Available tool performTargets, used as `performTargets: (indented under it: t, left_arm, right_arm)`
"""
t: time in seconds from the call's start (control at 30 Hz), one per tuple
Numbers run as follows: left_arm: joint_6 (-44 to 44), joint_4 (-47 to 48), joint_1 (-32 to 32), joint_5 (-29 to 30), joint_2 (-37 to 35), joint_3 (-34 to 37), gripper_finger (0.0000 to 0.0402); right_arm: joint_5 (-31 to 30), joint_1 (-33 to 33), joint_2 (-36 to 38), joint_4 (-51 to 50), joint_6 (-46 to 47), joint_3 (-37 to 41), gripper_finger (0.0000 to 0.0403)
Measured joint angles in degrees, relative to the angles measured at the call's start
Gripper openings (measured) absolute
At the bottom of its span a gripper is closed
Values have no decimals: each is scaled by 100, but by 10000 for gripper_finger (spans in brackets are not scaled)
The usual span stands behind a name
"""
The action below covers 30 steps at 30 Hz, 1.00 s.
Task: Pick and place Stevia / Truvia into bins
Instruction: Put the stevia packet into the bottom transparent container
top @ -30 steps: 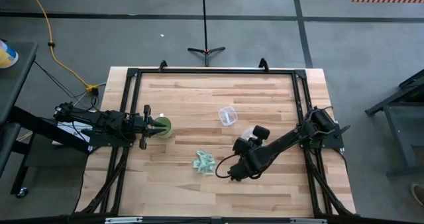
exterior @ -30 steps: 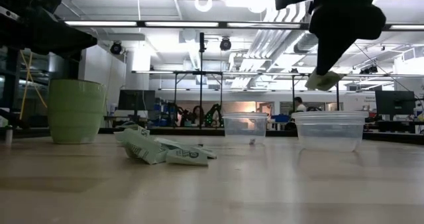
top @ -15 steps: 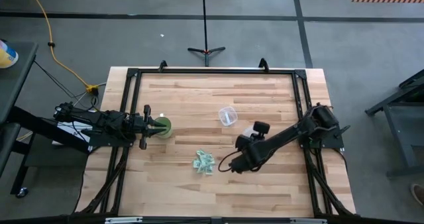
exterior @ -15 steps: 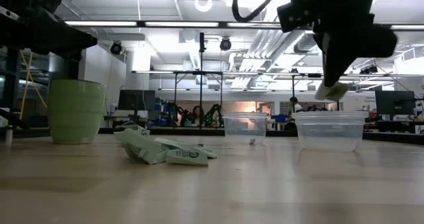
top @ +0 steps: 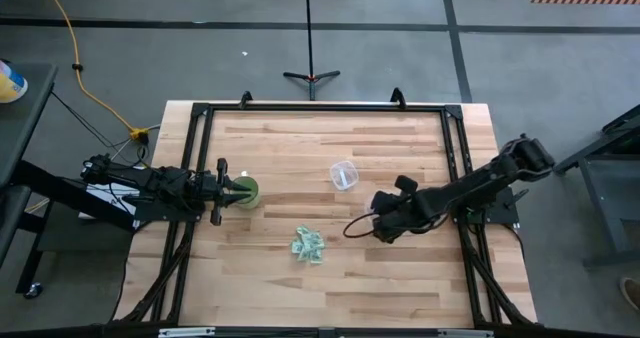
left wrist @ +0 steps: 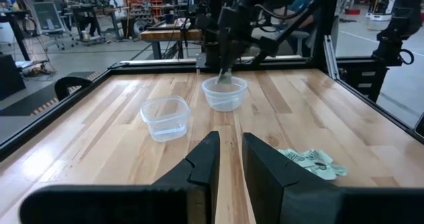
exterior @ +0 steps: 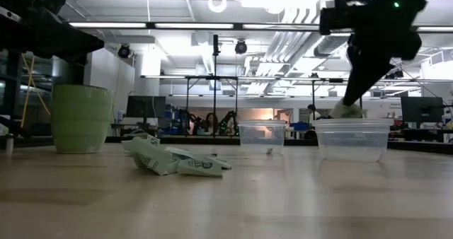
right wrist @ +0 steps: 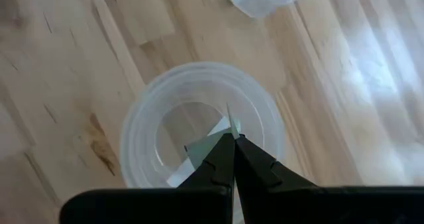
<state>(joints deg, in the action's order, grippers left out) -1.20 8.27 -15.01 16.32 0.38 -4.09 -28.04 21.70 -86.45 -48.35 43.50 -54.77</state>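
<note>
While the right arm is hanging over the nearer cup, you are at the drop step.

Going left to right: your left gripper (top: pixel 243 191) is waiting at the green cup (top: pixel 246 191), its fingers (left wrist: pixel 207 159) standing narrowly apart with nothing seen between them. The loose Stevia / Truvia packets (top: pixel 308 245) are lying heaped on the bench (top: pixel 300 138), mid-front. The right gripper (right wrist: pixel 230 139) is pinching one packet (right wrist: pixel 211 143) right above the round clear bin (right wrist: pixel 199 121), with the second bin (top: pixel 344 174) sitting just beyond. Next, I judge, you are needing only to part those fingers and let it fall inside. The packets' print is showing, but nothing is readable.
</note>
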Motion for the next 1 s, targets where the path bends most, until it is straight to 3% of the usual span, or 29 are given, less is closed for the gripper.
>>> performTargets:
  t: [0.1, 0.27, 0.5, 0.8, 1.0]
  left_arm:
    - [1, 0, 0, 2, 0, -1, 99]
    - [1, -2, 1, 0, 0, -1, 99]
    - [1, 0, 0, 0, 0, -1, 99]
    - [1, 0, 1, -3, 0, 1, 99]
    - [1, 0, 1, -5, 2, -1, 99]
  right_arm:
    - [-66, 3, 216, 590, 127, 388, 0]
    - [-209, 1, 332, 687, 381, 552, 20]
    - [-234, 3, 332, 1050, 309, 495, 110]
    - [8, 103, 37, 5360, -1957, 499, 184]
    - [441, 112, -915, 6856, -2822, 499, 197]
